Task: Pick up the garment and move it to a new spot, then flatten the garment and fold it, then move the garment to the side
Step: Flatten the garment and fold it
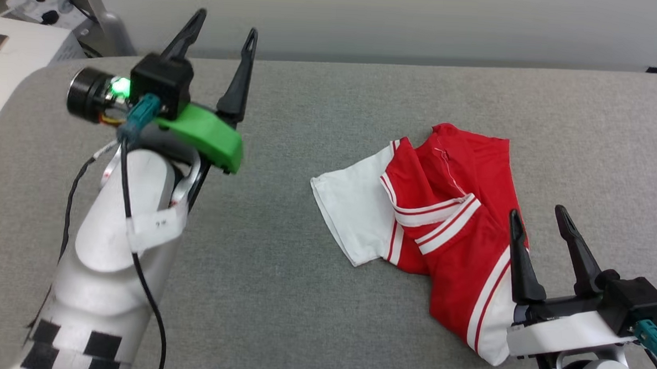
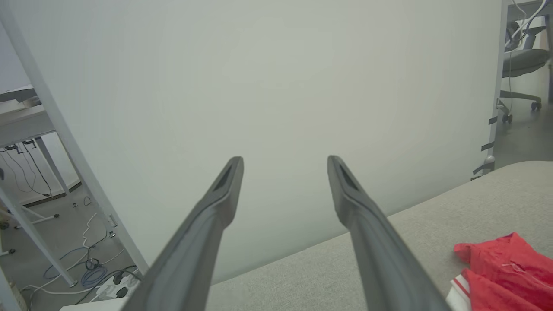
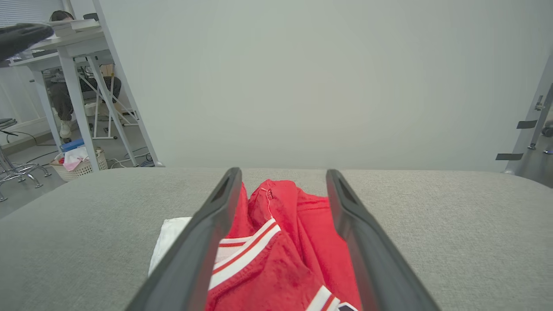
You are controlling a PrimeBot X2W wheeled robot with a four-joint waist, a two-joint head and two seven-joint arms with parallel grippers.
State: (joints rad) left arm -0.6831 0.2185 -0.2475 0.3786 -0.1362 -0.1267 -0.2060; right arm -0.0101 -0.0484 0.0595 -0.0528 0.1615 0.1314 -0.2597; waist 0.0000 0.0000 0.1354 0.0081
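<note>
The garment [image 1: 449, 223] is a red jersey T-shirt with white sleeves and striped trim, lying crumpled right of centre on the grey padded table [image 1: 279, 293]. My right gripper [image 1: 539, 214] hovers open at the garment's near right edge, nothing between its fingers; in the right wrist view the garment [image 3: 281, 250] lies between and beyond its fingers [image 3: 207, 233]. My left gripper [image 1: 225, 27] is raised at the far left, open and empty, well apart from the shirt. In the left wrist view, a corner of the garment [image 2: 505, 272] shows at the lower right, beside that open gripper [image 2: 285, 162].
A pale partition wall [image 1: 402, 21] stands behind the table's far edge. Cables and a white box [image 1: 12, 54] sit at the far left. Desks [image 3: 69, 56], a seated person [image 3: 65, 99] and a laundry basket [image 3: 77, 162] are off to the left beyond the table.
</note>
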